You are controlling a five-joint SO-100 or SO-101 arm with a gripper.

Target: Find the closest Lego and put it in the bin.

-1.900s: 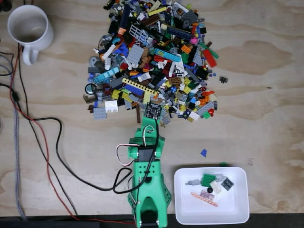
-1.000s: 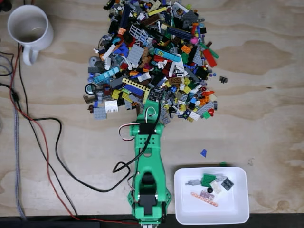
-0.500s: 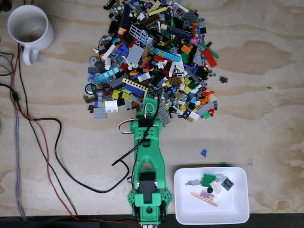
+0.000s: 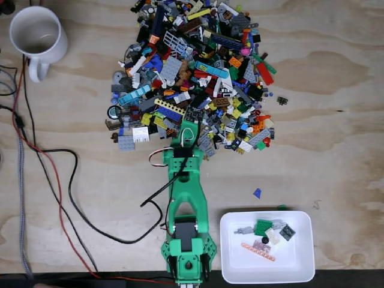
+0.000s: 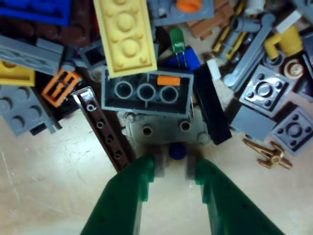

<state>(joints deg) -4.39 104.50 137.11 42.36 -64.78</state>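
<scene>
While reaching up the plywood table [image 4: 336, 120] in the fixed view, green arm [image 4: 185, 204] ends at near edge of the Lego pile [image 4: 192, 72], gripper [image 4: 191, 120] tip over the pile's lower middle. In wrist view, gripper [image 5: 172, 169] with two green fingers [image 5: 132, 188] spread apart — parted, nothing clamped between them. Just beyond the fingertips: light grey piece [image 5: 164, 128] with two holes, small blue round bit [image 5: 177, 151] sitting in the gap at its near edge. Behind that, upturned dark grey brick [image 5: 146, 93] showing three tubes, small orange tile [image 5: 168, 80] on its top edge. Yellow plate [image 5: 124, 34] overlapping above. Brown beam with holes [image 5: 103, 128] slanting left of the fingers, orange grille piece [image 5: 60, 86] further left. Black bar [image 5: 211, 103] leaning right of the grey brick, dark grey 2x2 plates [image 5: 266, 90] and a gold bit [image 5: 269, 154] off to the right.

Bin [image 4: 300, 264] — white shallow tray at lower right of fixed view, just right of the arm base, well apart from the gripper. Holds a few pieces already: green brick [image 4: 262, 227], pink beam [image 4: 258, 251], some grey and black bits. Small blue piece [image 4: 257, 193] lying alone on the table between pile and bin. White mug [image 4: 37, 37] at top left, cables [image 4: 66, 192] trailing down the left side.
</scene>
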